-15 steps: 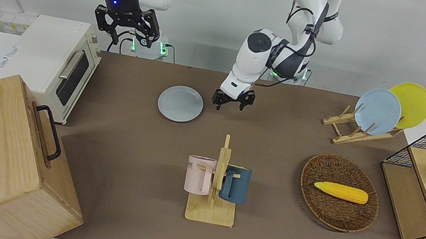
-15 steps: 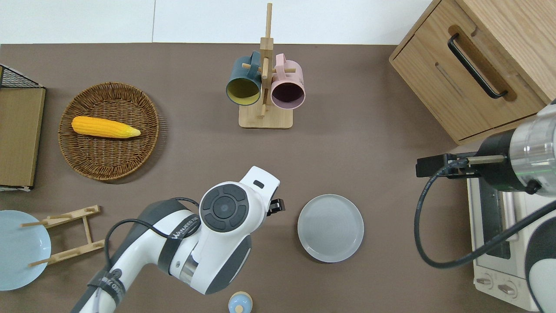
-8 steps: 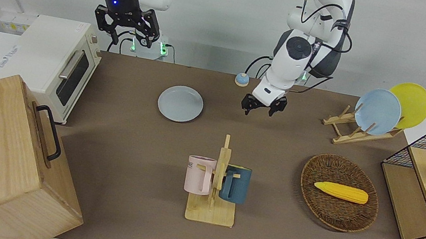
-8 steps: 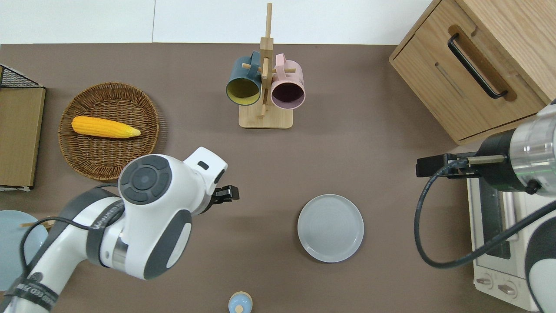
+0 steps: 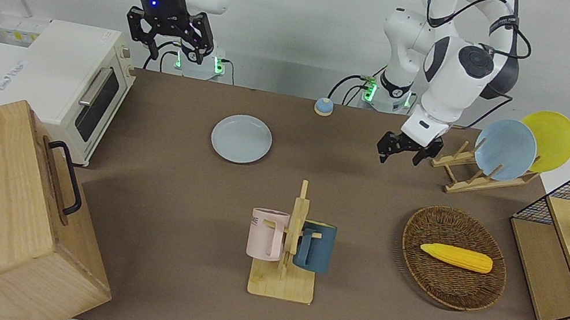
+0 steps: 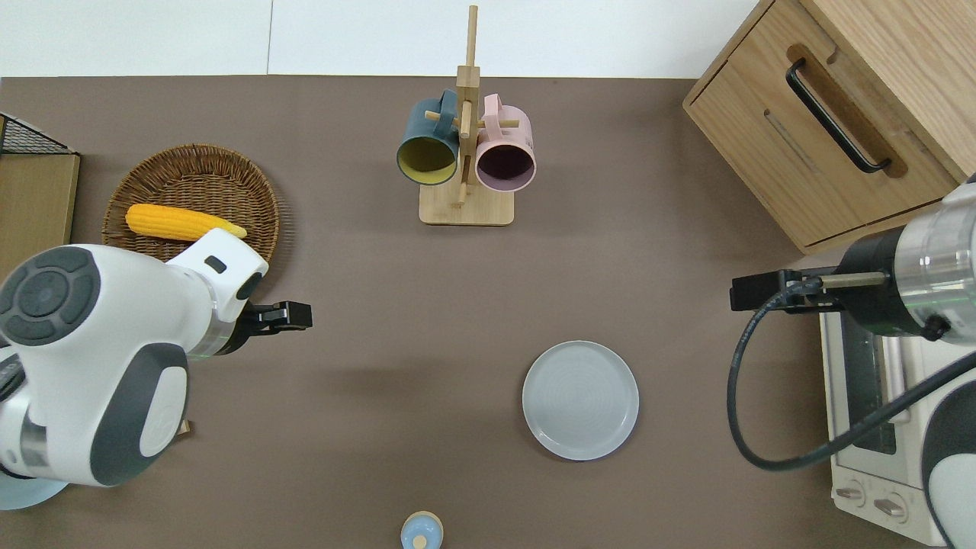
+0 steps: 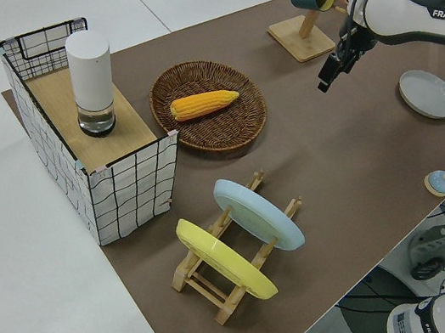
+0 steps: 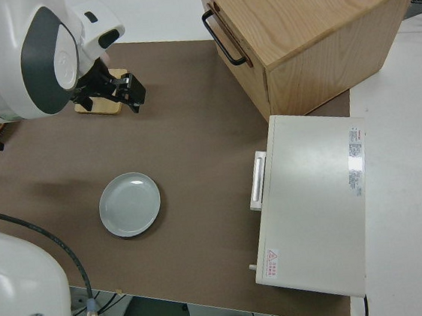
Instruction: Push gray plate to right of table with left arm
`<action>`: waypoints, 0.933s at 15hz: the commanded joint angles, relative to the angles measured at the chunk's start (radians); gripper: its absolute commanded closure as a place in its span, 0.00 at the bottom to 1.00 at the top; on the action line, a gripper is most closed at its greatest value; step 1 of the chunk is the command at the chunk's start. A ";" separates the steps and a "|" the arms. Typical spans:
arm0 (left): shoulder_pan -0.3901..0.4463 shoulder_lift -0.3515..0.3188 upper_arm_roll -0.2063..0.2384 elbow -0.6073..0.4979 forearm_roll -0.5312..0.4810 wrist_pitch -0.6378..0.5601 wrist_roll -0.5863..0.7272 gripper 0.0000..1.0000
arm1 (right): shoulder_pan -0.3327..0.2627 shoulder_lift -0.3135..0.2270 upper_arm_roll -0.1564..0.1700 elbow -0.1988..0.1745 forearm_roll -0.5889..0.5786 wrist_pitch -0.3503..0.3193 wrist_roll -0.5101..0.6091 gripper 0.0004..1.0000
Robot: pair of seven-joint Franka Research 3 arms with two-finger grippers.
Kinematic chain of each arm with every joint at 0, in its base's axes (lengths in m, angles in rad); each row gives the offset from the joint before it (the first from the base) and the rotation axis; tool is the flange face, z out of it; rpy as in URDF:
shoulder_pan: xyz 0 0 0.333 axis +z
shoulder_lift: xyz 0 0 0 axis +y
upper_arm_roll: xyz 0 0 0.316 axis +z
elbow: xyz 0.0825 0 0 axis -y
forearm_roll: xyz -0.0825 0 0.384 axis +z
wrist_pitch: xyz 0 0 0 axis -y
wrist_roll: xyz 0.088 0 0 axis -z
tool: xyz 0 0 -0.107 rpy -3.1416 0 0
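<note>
My left hand [image 5: 400, 150] hangs in the air with nothing in it, fingers wide apart, over bare brown tabletop [image 6: 396, 305] just beside the rim of the wicker basket [image 6: 229, 171], toward my left arm's end. The corn cob [image 6: 183, 223] lies in that basket, and the wooden plate rack [image 5: 465, 171] with the sky-blue plate [image 5: 505, 149] and the yellow plate [image 5: 549, 139] stands near my hand. The gray plate [image 6: 580, 399] lies flat on the tabletop well apart from my hand, toward the right arm's end, with open brown surface all round it. Between the plate and the white toaster oven [image 5: 78, 85] at that end there is a clear strip of tabletop. The wooden cabinet [image 6: 839, 107] sits farther from me than the oven. The mug stand [image 6: 465, 152], with a teal mug [image 6: 427, 149] and a pink mug [image 6: 503, 152], stands farther from me than the plate, well apart from it. A small blue knob [image 6: 421, 531] sits nearer to me, at the tabletop's edge. My right arm is parked.
</note>
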 commanded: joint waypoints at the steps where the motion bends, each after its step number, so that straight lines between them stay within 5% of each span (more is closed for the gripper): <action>1: -0.004 -0.021 0.035 0.068 0.027 -0.094 0.035 0.01 | -0.006 0.006 0.004 0.014 0.016 -0.005 0.002 0.00; 8: 0.002 -0.021 0.090 0.191 0.027 -0.196 0.067 0.01 | -0.006 0.006 0.004 0.014 0.016 -0.005 0.002 0.00; 13: 0.232 -0.022 -0.115 0.212 0.029 -0.227 0.075 0.01 | -0.006 0.006 0.004 0.014 0.016 -0.005 0.002 0.00; 14: 0.310 -0.022 -0.189 0.250 0.030 -0.257 0.077 0.01 | -0.006 0.006 0.004 0.014 0.016 -0.005 0.002 0.00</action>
